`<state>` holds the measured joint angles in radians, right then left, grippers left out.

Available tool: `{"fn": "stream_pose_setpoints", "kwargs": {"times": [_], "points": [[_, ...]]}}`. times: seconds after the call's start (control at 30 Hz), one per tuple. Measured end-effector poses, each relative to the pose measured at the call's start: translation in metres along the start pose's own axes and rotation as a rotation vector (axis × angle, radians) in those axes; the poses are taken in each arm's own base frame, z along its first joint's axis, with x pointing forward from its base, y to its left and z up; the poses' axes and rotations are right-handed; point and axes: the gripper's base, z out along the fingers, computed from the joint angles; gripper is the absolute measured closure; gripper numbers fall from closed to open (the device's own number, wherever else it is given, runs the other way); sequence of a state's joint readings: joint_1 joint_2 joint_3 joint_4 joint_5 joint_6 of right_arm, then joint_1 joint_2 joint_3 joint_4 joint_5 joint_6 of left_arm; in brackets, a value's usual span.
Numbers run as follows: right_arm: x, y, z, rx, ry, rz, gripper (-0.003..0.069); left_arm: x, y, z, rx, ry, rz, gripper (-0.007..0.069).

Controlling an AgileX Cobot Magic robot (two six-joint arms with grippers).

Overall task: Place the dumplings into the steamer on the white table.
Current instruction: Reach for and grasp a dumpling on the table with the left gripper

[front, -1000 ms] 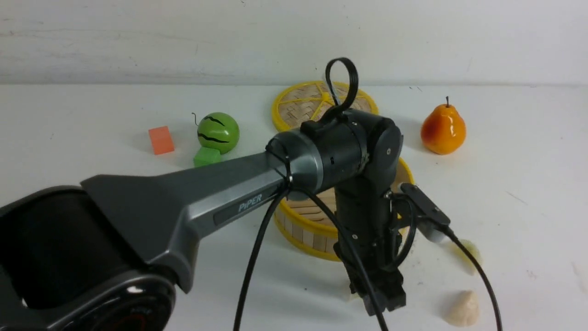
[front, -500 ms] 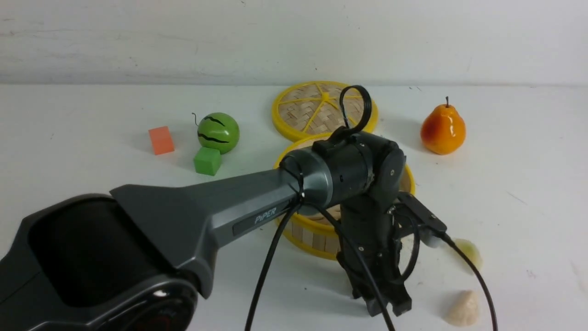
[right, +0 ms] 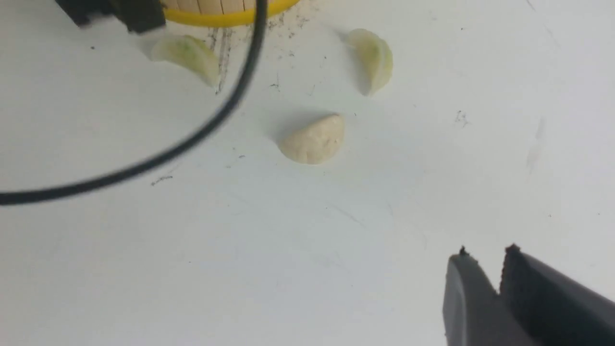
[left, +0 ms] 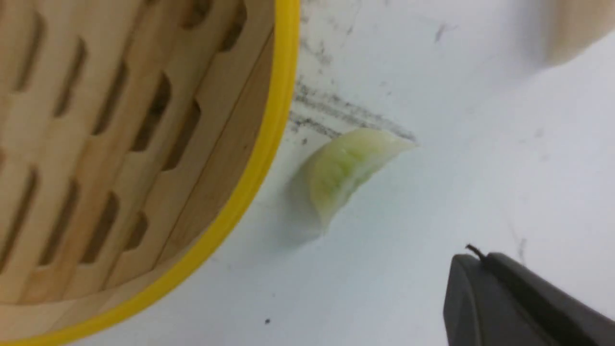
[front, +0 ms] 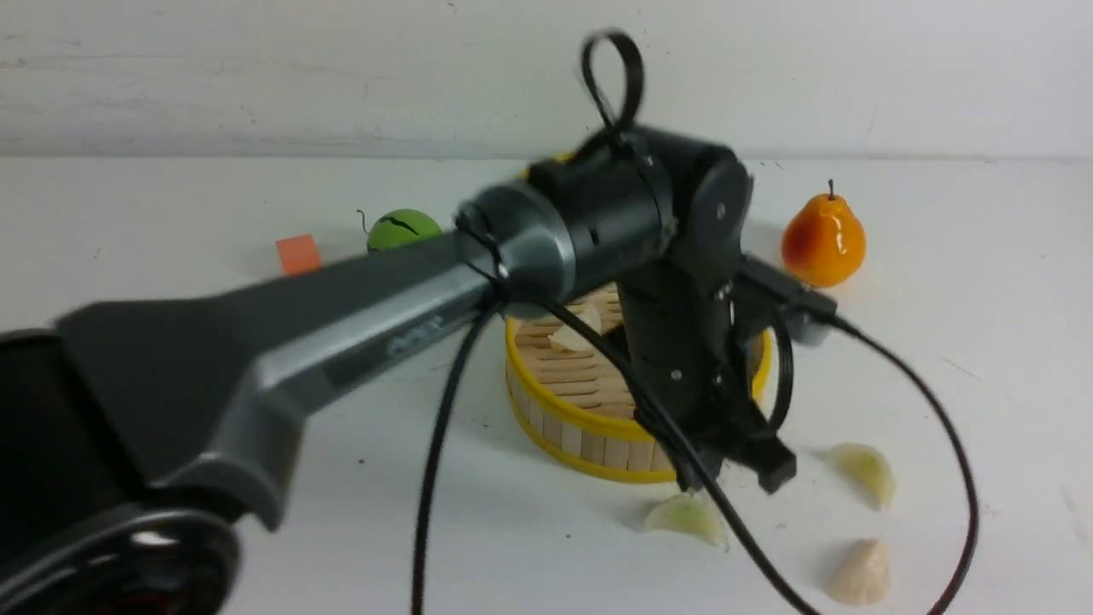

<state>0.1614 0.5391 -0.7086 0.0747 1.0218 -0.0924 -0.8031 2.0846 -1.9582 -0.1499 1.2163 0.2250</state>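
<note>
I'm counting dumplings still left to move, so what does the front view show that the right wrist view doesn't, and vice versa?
Only the front view: one dumpling already inside the steamer, plus the pear, green striped ball and orange cube. Only the right wrist view: the right end effector, tips a little apart, nothing between them. Both: the steamer's rim and three loose on the white table: a greenish dumpling nearest the steamer, a second greenish dumpling, a cream dumpling.

blurred left arm [front: 341, 325] across part of the steamer [front: 581, 431] and green melon [front: 401, 229]
</note>
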Motion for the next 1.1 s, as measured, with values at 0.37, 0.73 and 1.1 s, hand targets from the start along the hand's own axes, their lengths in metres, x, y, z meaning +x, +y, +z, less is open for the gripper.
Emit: {"fn": "stream_pose_setpoints", "kwargs": {"times": [0.37,0.73,1.1], "points": [[-0.004,0.000,0.000,0.004,-0.041,0.000,0.0536,0.046,-0.024,-0.018,0.073,0.021,0.400,0.0638],[-0.003,0.002,0.002,-0.021,-0.043,0.017,0.0524,0.032,-0.002,0.036,-0.078,-0.008,0.394,0.0448],[-0.003,0.002,0.002,-0.021,-0.043,0.017,0.0520,0.021,0.007,0.080,-0.124,-0.101,0.424,0.0098]]}}
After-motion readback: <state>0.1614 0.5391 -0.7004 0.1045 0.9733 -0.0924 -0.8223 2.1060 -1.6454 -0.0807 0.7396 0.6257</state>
